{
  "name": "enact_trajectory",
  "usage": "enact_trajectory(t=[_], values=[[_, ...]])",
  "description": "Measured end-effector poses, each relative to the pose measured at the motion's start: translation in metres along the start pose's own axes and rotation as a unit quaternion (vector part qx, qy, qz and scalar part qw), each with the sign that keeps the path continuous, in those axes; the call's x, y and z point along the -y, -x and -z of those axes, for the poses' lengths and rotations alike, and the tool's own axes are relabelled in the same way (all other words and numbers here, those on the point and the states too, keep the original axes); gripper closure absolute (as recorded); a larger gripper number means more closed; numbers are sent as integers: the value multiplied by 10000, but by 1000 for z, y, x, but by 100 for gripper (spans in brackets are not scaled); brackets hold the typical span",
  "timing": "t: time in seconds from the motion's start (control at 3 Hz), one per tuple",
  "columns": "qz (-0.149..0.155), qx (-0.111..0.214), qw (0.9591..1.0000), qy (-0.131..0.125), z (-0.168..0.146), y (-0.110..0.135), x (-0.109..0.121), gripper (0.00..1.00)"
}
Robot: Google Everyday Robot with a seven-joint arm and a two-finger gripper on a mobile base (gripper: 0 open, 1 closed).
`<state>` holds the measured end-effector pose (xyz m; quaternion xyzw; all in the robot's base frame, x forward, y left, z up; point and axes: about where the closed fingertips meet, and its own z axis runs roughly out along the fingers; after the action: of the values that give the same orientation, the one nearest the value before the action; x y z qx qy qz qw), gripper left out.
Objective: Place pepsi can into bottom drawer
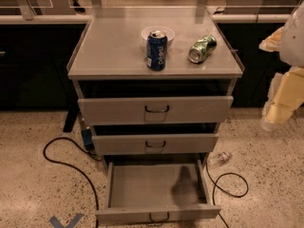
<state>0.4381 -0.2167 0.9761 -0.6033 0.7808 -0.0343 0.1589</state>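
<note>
The pepsi can [156, 50], dark blue with white lettering and a silver top, stands upright on the top of the grey cabinet [109, 46], near the middle. The bottom drawer [142, 184] is pulled far out and shows a bare grey floor, with its dark wire handle at the front edge. My gripper [274, 115] hangs at the far right of the view, above the level of the cabinet top, well away from the can and holding nothing that shows.
A green and silver can [202, 48] lies on its side right of the pepsi can. A white bowl [158, 32] sits just behind the pepsi can. The top drawer [156, 110] and middle drawer [155, 144] stand slightly out. Black cables [61, 163] and a small clear bottle [219, 158] lie on the floor.
</note>
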Motion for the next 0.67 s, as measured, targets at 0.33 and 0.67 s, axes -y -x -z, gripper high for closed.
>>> enact_trajectory(t=[0.33,0.67], values=[[40,81,10000,10,-1,2,3,0],[40,82,10000,10,-1,3,3,0]])
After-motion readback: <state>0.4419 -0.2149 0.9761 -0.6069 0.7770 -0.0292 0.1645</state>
